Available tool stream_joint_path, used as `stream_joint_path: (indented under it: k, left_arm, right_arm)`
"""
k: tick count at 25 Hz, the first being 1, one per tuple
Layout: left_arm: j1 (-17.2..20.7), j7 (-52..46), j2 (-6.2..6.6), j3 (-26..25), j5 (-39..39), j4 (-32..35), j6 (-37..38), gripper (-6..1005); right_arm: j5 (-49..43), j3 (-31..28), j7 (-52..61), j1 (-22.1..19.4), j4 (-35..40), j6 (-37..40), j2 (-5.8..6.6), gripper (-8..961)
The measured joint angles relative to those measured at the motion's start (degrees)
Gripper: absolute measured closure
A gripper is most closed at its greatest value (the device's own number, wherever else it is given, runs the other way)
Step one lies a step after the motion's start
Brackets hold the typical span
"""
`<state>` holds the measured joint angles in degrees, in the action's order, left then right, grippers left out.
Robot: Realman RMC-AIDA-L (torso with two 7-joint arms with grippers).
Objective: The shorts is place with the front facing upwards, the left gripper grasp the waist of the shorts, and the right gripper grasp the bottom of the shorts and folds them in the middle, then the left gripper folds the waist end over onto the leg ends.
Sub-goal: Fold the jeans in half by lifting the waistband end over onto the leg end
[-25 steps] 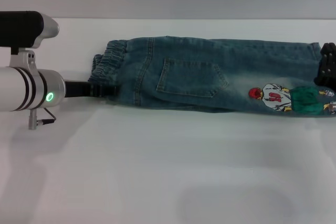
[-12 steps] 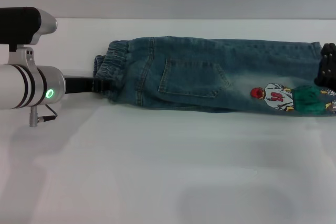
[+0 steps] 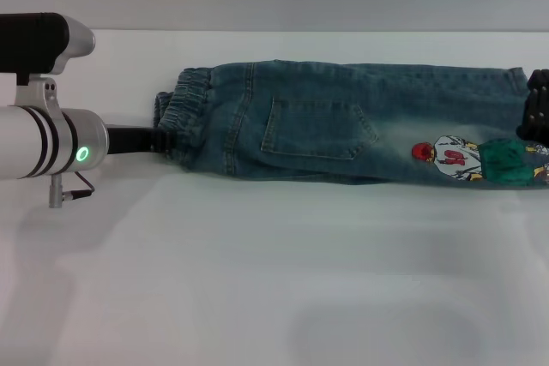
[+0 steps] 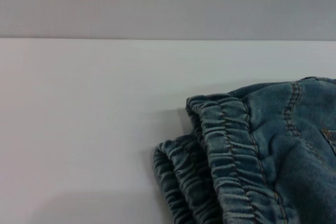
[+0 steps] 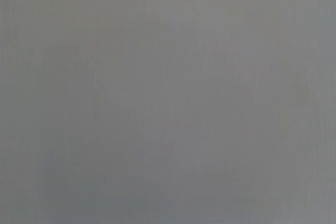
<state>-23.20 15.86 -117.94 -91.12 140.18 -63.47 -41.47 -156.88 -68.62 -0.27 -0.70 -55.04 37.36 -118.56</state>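
The denim shorts (image 3: 343, 122) are found laid flat and lengthwise on the white counter (image 3: 257, 280), already folded along the middle so that one leg lies over the other. The elastic waist (image 3: 182, 113) is at the end nearest the left gripper (image 3: 163, 139), and the leg ends (image 3: 519, 117) lie at the opposite end, just past the cartoon print (image 3: 476, 160).

The left gripper is seen at the lower corner of the waist, touching the gathered band; whether its fingers are closed on the cloth cannot be told. The right gripper (image 3: 537, 113) is seen only as a black block at the leg ends, and its finger state cannot be told either. Nothing is shown by the right wrist view.

The garment is judged soft and limp but fairly heavy for cloth, with stiffness at seams and hems. The doubled, puckered waist (image 4: 220, 156) is judged the best hold: thick, ridged, unlikely to slip. Sagging between holds is to be expected when lifted.
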Motion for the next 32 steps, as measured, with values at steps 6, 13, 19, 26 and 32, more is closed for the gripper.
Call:
stream_joint_path:
  k: [6,13,19,26,32]
  left_arm:
    - [1.66,0.03,0.0,0.02,-0.24,-3.82,-0.43,817]
    - [4.43,-0.15,0.0,-0.36,-0.21,-9.69,-1.04,877]
    - [6.86,-0.61,0.0,-0.42,-0.12,-16.91,-3.03,890]
    - [8.49,-2.11,-0.04,-0.48,0.23,-25.12,-6.11,899]
    - [10.32,-3.75,-0.07,-0.11,0.29,-33.09,-7.67,899]
  right_arm:
    - [0.0,-0.15,0.0,-0.01,0.01,0.0,0.0,953]
    - [0.0,-0.19,0.0,0.1,0.27,0.0,0.0,953]
    - [0.21,0.08,0.0,2.18,1.82,-1.14,-0.11,953]
    - [0.34,0.25,0.0,5.43,3.63,-3.18,-0.24,953]
    - [0.35,1.18,0.2,9.47,5.71,-5.3,-0.38,953]
